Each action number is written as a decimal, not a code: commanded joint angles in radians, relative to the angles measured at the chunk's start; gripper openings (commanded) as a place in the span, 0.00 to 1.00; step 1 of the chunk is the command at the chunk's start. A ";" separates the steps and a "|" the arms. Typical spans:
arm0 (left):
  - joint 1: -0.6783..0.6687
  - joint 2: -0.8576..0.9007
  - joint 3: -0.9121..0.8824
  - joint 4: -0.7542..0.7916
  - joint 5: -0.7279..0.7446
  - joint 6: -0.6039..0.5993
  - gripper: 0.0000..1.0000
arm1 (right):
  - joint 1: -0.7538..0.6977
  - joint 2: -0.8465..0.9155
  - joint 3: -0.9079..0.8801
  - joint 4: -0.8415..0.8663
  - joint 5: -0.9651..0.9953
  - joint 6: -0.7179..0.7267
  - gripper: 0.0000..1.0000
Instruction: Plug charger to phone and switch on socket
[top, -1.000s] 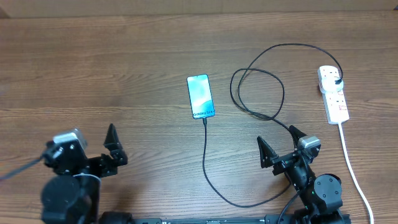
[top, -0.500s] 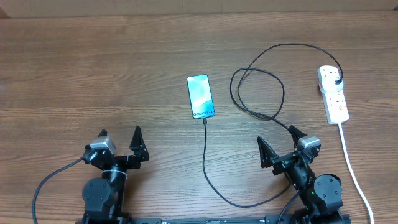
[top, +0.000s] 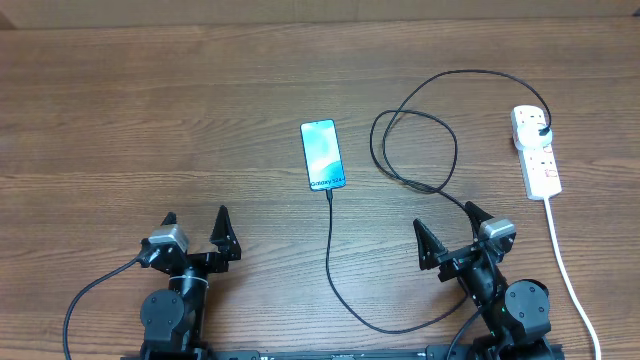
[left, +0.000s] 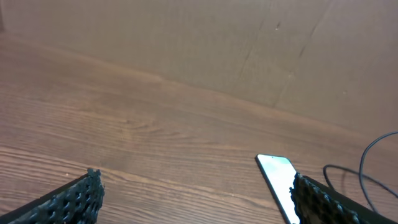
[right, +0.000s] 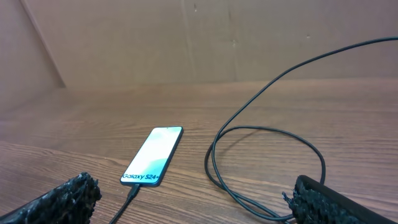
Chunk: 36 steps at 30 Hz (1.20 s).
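The phone (top: 323, 154) lies flat mid-table with its light blue screen up; it also shows in the right wrist view (right: 153, 156) and the left wrist view (left: 277, 176). The black charger cable (top: 412, 150) has its tip in the phone's near end and its plug (top: 541, 131) in the white socket strip (top: 536, 151) at the right. My left gripper (top: 196, 234) is open and empty near the front left. My right gripper (top: 446, 233) is open and empty near the front right, beside the cable.
The thick white cord (top: 568, 269) runs from the strip toward the front right edge. The black cable loops on the table between phone and strip and sweeps along the front (top: 345, 290). A brown wall stands behind the table (right: 199, 37).
My left arm came down and shifted a little to the right and settled, gripper still open. The right arm, phone and cable have not moved.
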 joint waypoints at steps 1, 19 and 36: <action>0.010 -0.011 -0.004 -0.002 0.004 0.080 1.00 | -0.003 -0.012 -0.001 0.003 0.001 -0.008 1.00; 0.011 -0.010 -0.004 0.002 0.001 0.115 1.00 | -0.003 -0.012 -0.001 0.003 0.001 -0.008 1.00; 0.011 -0.010 -0.004 0.002 0.001 0.115 1.00 | -0.003 -0.012 -0.001 0.003 0.001 -0.008 1.00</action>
